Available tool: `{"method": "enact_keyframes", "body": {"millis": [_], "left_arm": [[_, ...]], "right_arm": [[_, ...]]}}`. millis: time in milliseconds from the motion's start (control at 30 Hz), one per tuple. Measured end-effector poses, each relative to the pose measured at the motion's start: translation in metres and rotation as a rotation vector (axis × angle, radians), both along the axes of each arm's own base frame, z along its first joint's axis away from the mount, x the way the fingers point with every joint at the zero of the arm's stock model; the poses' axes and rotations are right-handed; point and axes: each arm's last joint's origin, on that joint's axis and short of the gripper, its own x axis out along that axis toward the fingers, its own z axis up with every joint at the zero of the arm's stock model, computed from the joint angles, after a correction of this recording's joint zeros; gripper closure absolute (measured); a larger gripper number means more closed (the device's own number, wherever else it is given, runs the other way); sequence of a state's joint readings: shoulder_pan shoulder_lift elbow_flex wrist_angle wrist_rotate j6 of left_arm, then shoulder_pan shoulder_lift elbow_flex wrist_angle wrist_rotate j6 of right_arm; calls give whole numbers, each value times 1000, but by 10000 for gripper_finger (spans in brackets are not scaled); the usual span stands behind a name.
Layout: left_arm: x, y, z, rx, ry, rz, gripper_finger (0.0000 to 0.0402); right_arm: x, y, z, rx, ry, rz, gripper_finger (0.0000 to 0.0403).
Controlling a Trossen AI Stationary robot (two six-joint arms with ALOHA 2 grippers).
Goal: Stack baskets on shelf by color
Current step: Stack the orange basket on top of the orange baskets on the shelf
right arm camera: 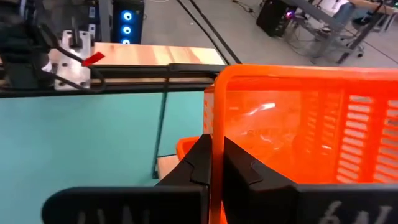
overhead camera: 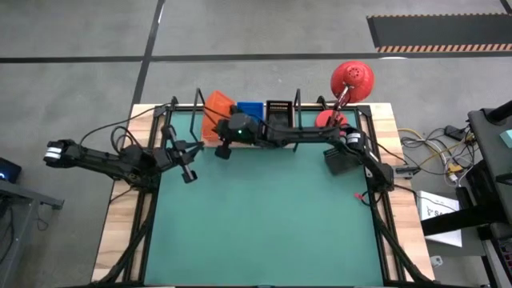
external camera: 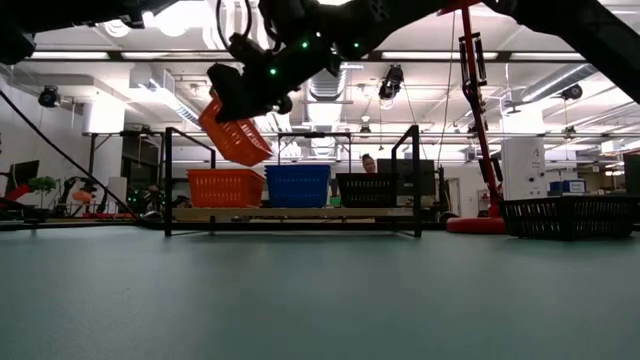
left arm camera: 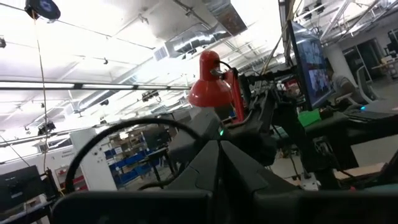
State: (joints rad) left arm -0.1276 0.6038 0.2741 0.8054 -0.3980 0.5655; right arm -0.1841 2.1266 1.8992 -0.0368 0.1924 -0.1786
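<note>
the counter (overhead camera: 264, 240) is a wooden top covered by a green mat (overhead camera: 264, 216). the shelf (external camera: 290, 213) stands along its far edge, the red desk lamp (overhead camera: 352, 80) has its base at the far right corner, and a black basket (external camera: 570, 215) sits on the mat just in front of the lamp.

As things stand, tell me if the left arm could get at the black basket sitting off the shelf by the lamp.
Probably not. The left gripper waits at the mat's left edge, while that black basket lies far right near the red lamp. The right arm stretches across between them, its gripper holding an orange basket over the shelf.
</note>
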Motion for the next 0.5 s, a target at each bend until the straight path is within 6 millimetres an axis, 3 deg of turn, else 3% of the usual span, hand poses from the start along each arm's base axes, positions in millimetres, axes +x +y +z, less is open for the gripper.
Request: {"method": "enact_keyframes", "body": {"millis": [300, 500], "left_arm": [[-1, 0, 1, 0, -9, 2, 402], [-2, 0, 2, 0, -14, 2, 402]], "right_arm": [[2, -8, -15, 5, 39, -13, 393], [3, -8, -18, -11, 51, -24, 369]]}}
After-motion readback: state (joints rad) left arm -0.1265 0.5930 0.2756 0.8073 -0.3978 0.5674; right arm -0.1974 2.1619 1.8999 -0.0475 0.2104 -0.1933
